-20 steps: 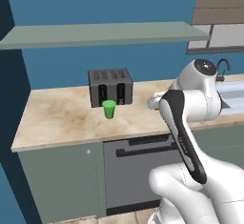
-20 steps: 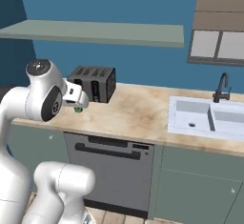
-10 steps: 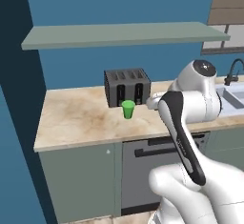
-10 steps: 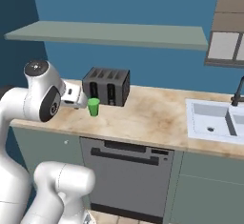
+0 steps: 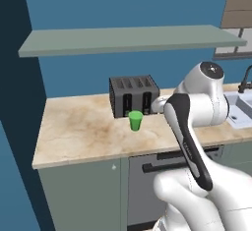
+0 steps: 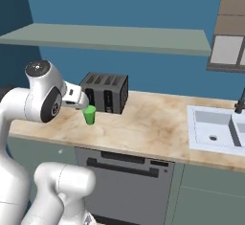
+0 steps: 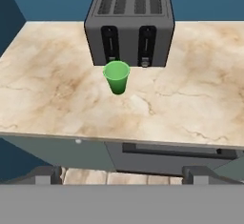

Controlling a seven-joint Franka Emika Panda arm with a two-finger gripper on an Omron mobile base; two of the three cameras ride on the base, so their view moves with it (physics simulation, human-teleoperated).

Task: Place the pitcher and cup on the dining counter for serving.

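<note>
Jaws are spread wide with nothing in them, and the cup [image 7: 116,76] sits upright dead ahead on the tabletop [image 7: 57,99], right in front of the toaster [image 7: 129,26].

No readable text, label, brand, number or sign anywhere (checked across both base views and the hand view). Plain unmarked surfaces on the toaster [image 7: 129,27], the cup [image 7: 116,77] and the dishwasher front [image 6: 124,183].
</note>
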